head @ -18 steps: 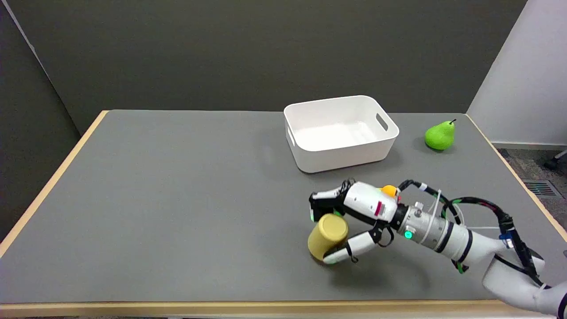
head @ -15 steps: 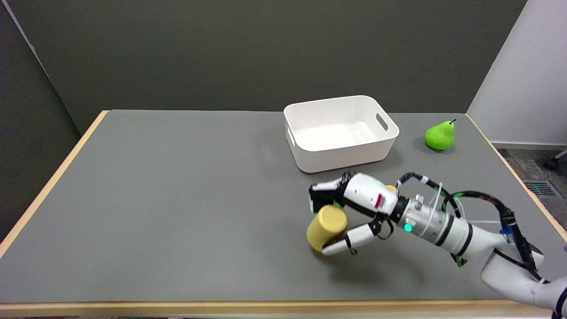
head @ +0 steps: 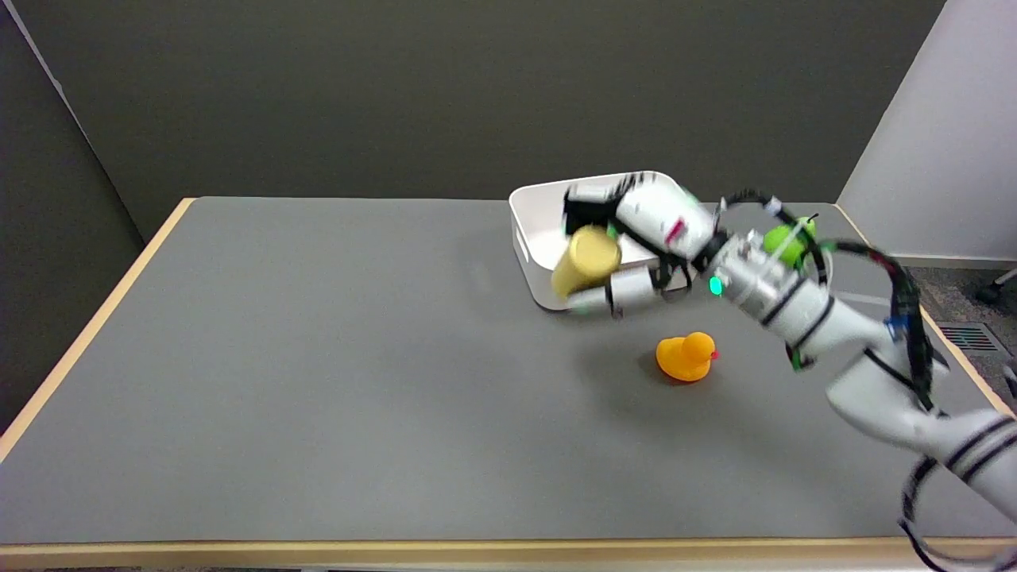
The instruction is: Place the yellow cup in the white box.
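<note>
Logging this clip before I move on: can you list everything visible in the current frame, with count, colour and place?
yellow cup: one, yellow, held in the air, tilted, in front of the box's near left wall.
white box: one, white, far side of the table, right of centre, partly hidden by the hand.
rubber duck: one, orange-yellow, on the table in front of the box.
pear: one, green, right of the box, mostly hidden behind the arm.
table: one, grey top with a light wooden edge.
right arm: one, white with black cables, reaching in from the lower right.
right robot hand: one, black and white, blurred, holds the cup.
</note>
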You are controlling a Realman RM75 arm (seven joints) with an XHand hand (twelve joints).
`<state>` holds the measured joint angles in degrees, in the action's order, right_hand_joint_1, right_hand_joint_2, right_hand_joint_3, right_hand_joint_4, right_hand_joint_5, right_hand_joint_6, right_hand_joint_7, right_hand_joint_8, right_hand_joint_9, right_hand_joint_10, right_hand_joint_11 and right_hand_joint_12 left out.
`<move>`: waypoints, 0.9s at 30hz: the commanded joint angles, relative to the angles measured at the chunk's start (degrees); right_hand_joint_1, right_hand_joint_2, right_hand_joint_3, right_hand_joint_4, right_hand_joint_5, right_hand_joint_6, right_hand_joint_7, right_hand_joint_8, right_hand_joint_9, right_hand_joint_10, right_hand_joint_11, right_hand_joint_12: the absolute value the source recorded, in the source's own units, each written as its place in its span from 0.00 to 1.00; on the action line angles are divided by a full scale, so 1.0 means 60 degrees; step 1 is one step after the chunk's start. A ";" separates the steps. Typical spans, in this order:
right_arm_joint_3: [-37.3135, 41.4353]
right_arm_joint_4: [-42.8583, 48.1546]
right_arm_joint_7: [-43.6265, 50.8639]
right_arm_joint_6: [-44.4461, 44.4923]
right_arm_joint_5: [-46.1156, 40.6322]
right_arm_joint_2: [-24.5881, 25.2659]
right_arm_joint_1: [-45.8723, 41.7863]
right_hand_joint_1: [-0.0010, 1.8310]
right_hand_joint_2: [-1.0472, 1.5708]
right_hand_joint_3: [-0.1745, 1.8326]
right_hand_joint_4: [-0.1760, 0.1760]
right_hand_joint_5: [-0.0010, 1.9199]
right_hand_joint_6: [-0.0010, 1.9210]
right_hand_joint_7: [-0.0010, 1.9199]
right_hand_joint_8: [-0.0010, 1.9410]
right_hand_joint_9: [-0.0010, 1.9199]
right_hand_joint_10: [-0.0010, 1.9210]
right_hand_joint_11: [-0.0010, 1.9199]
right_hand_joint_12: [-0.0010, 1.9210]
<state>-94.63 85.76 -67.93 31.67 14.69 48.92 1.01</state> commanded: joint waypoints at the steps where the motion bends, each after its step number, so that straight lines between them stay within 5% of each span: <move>1: -0.0988 -0.4335 0.1505 -0.3171 0.0036 0.1528 0.6010 0.66 0.80 0.29 0.11 0.33 0.76 0.48 0.68 0.45 0.71 0.43 0.97; 11: -0.1653 -0.8955 0.1606 -0.3056 -0.0130 0.2062 0.7690 0.66 0.80 0.27 0.09 0.33 0.76 0.48 0.68 0.45 0.71 0.42 0.98; 24: -0.2066 -0.8869 0.1606 -0.2249 -0.2066 0.1902 0.6916 0.65 0.81 0.25 0.11 0.32 0.77 0.48 0.68 0.44 0.71 0.43 0.99; 26: -0.1972 -0.8469 0.1668 -0.2100 -0.2837 0.1792 0.6587 0.46 0.70 0.48 0.53 0.24 0.50 0.34 0.42 0.31 0.62 0.29 0.89; 27: -0.1932 -0.8163 0.1673 -0.2117 -0.3050 0.1712 0.6438 0.39 0.66 0.53 0.65 0.20 0.39 0.27 0.32 0.24 0.55 0.22 0.83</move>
<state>-104.05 41.74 -59.41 16.38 10.76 58.85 38.82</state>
